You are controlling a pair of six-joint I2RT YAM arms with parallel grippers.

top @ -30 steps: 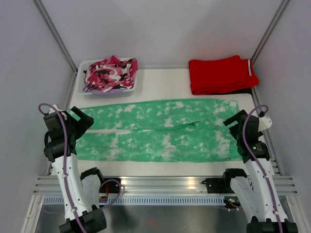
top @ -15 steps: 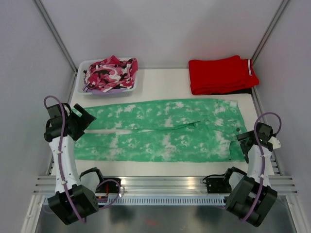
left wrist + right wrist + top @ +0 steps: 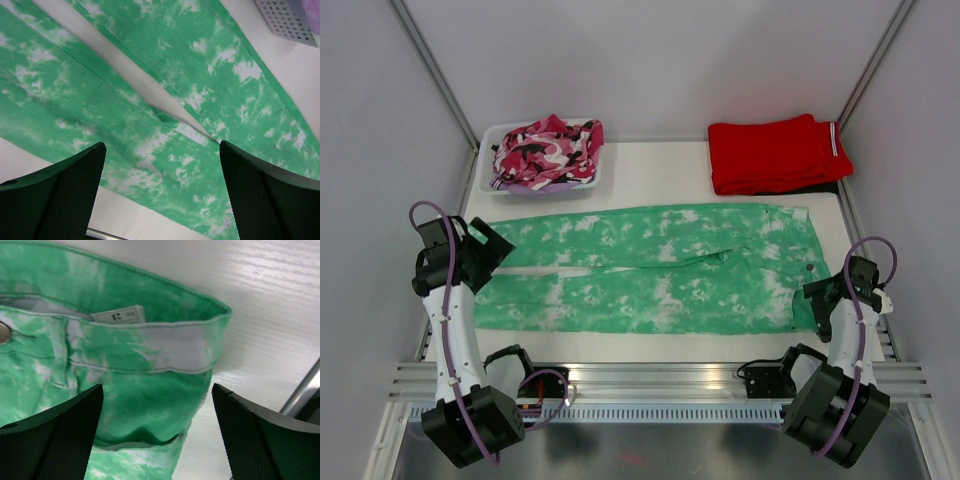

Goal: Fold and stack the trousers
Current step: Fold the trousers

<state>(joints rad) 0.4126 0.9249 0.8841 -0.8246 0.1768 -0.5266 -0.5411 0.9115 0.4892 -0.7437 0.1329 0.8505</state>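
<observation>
The trousers lie flat across the counter. Only the right wrist view shows the waistband label. The left gripper hangs over the leg ends and the right gripper over the waistband. Both are spread wide and empty.

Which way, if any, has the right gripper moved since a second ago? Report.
Yes. The right gripper has drawn back toward the near rail, away from the folded red trousers, over the tie-dye trousers' waistband.
</observation>
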